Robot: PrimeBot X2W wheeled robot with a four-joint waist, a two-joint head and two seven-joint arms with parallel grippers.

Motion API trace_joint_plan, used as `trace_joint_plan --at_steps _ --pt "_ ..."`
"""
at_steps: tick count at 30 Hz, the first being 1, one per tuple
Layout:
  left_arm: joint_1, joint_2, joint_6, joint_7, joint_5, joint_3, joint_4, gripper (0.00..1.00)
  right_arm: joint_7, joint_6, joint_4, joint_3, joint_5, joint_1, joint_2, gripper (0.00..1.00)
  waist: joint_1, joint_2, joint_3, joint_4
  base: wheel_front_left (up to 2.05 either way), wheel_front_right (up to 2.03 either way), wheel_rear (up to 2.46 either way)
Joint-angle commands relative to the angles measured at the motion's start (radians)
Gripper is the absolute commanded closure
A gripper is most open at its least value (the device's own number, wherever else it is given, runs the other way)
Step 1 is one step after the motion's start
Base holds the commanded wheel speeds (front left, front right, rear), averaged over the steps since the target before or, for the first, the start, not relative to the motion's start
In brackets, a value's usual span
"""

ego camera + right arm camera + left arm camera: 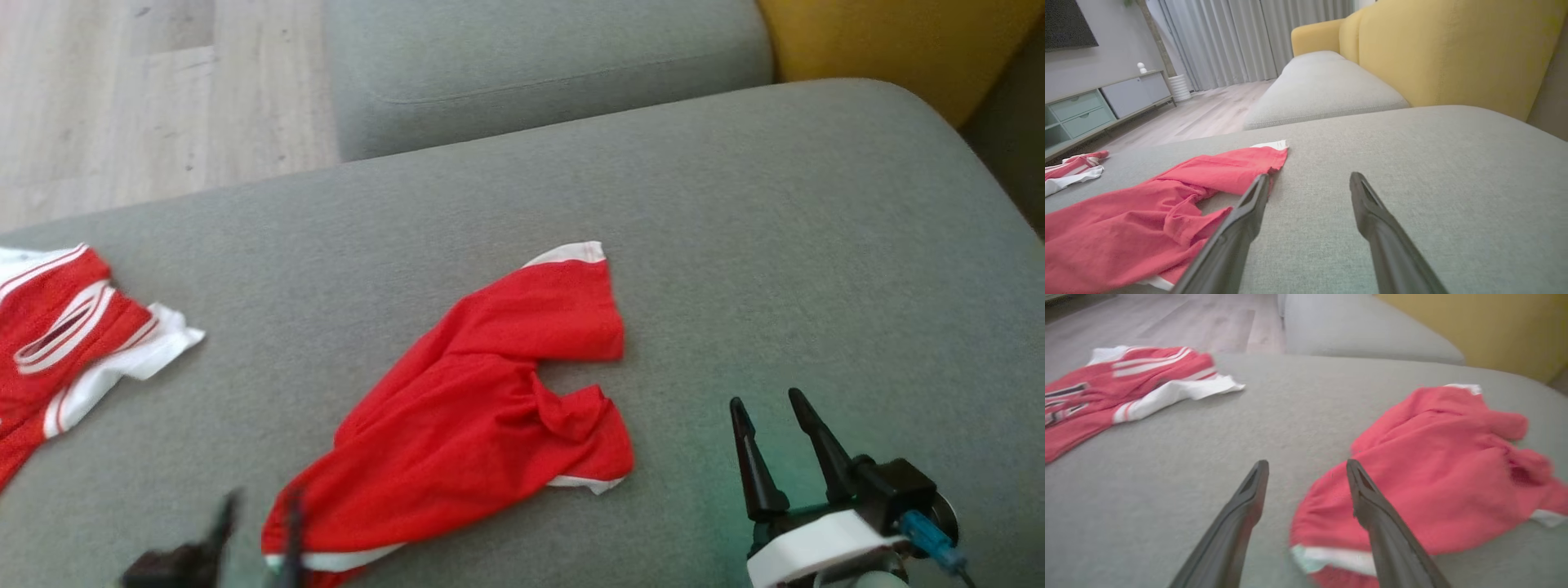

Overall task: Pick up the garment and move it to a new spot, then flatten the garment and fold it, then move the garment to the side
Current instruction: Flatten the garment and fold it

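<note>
A crumpled red garment point(482, 408) with white trim lies loose on the grey sofa cushion point(775, 245), near the middle front. It looks like shorts, with one leg reaching up and right. My left gripper point(257, 506) shows blurred at the bottom left, by the garment's lower left hem. In the left wrist view its fingers point(1253, 490) stand apart, open, with the garment point(1437, 469) lying under and beyond the right finger. My right gripper point(767, 408) is open to the right of the garment, above bare cushion. The right wrist view has the garment point(1147, 216) left of its fingers point(1367, 204).
A second red and white striped garment point(65, 335) lies at the cushion's left edge. A second grey cushion point(539, 65) lies beyond, with a yellow backrest point(882, 41) at the far right. Wooden floor point(147, 98) lies past the left side.
</note>
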Motion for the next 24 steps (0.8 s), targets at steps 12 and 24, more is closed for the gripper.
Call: trace_joint_plan --at_steps 12,24 --pt "-0.461 -0.216 -0.217 0.186 0.201 -0.292 0.079 0.0 -0.011 0.008 -0.047 0.043 0.008 -0.084 -0.005 0.0 0.0 -0.0001 0.084 -0.095 0.0 0.0 0.0" --pt "-0.625 -0.313 -0.324 0.247 0.234 -0.37 0.403 0.0 -0.011 0.008 -0.051 0.041 0.021 -0.108 -0.005 0.0 0.0 -0.0001 0.132 -0.17 0.0 0.0 0.0"
